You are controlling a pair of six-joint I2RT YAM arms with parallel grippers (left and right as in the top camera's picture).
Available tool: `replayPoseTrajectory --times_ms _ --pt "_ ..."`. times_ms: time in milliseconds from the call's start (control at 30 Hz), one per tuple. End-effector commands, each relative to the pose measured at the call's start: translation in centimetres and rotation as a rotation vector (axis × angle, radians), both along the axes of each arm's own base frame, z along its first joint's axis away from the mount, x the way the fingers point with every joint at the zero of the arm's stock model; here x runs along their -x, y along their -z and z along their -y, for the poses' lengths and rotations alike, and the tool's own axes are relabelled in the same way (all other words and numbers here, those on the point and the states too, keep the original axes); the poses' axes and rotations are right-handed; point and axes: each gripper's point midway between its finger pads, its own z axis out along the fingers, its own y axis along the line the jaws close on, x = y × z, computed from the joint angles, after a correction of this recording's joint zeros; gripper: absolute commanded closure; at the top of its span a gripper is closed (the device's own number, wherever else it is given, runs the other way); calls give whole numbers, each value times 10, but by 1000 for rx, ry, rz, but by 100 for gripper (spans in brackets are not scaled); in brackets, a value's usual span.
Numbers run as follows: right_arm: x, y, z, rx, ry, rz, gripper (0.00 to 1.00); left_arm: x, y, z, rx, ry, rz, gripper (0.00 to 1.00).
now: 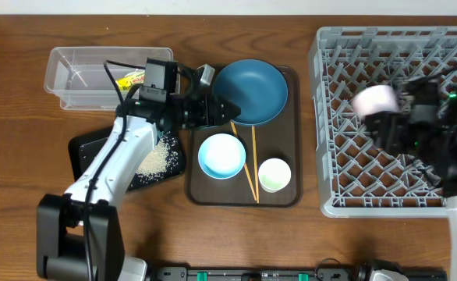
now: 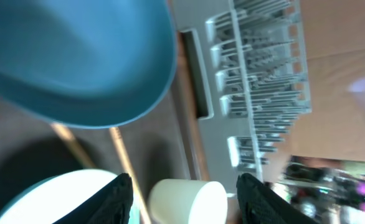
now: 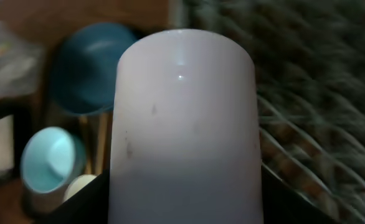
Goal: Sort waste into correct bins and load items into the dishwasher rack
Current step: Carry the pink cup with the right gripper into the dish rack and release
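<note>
Tabletop tub (image 1: 71, 78) holds wrapper (image 1: 131, 80); black tray (image 1: 84, 148), rice (image 1: 157, 160); right tool (image 1: 384, 111) grips pink cup (image 1: 371, 100).

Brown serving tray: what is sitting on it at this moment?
On the brown tray sit the dark-blue bowl, light-blue bowl, pale green cup and two chopsticks. The left gripper hangs over its upper left part, hiding whatever lies beneath there.

No legible txt, labels or nos. in any view. Snack wrapper (image 1: 131, 80) in clear tub (image 1: 79, 87): too small from overhead to read any print. Pink cup (image 3: 182, 124) wall, close-up in my R wrist cam: plain, faint specks only. L wrist cam blurred.
</note>
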Motion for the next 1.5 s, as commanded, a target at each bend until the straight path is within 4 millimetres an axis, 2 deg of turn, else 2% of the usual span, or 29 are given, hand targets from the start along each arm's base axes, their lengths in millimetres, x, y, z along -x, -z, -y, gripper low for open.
replayPoseTrajectory --times_ms 0,100,267,367,533,700,900,1267,1300,1367,1467 --pt "0 -16 43 60 188 -29 99 -4 -19 -20 -133 -31 157 43" --pt "4 -14 70 64 275 -96 99 2 -24 -35 -220 -70 183 43" --pt "13 4 122 82 442 -240 99 13 -33 -48 -296 -85 213 43" --pt "18 21 157 66 539 -325 99 16 -33 -52 -317 -97 210 43" --pt "24 45 204 -7 678 -428 99 16 -33 -52 -318 -97 209 43" --pt "32 67 237 -61 752 -515 99 16 -33 -52 -318 -97 209 43" --pt "42 97 261 -114 805 -594 99 16 -32 -52 -319 -96 206 43" --pt "51 131 276 -175 833 -674 99 18 -31 -53 -322 -94 194 43" --pt "50 134 276 -177 832 -681 95 18 -31 -53 -322 -94 195 43" --pt "49 141 278 -183 830 -692 83 19 -31 -53 -322 -94 194 43" --pt "49 152 278 -194 825 -716 80 20 -30 -53 -323 -93 187 43"
